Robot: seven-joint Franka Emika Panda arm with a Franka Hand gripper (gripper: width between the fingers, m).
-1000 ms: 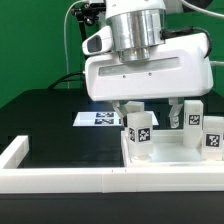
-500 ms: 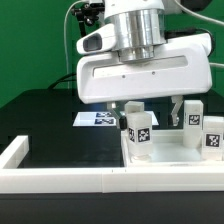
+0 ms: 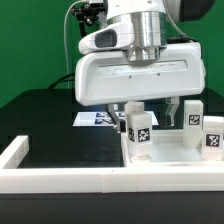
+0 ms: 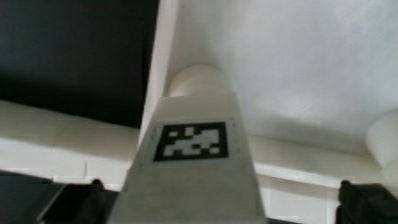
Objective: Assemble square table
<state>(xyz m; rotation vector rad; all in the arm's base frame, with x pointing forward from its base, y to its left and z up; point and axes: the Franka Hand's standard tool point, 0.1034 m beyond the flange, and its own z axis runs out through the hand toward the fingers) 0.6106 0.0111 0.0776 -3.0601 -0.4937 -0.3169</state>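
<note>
Square table (image 3: pixel 165 150) largely in view below tool (image 3: pixel 152 112)

So the square tabletop (image 3: pixel 165 150) is a white slab lying flat on the black surface, pushed up against the white rail on the exterior view's right side. Four white legs show, three with a visible black-white tag: one leg (image 3: pixel 139 131) standing upright on the slab nearest the camera, two more legs (image 3: pixel 193 113) (image 3: pixel 214 136) upright further right. Wrist view shows that tagged leg (image 4: pixel 196 150) close up, tapering upward.
</note>
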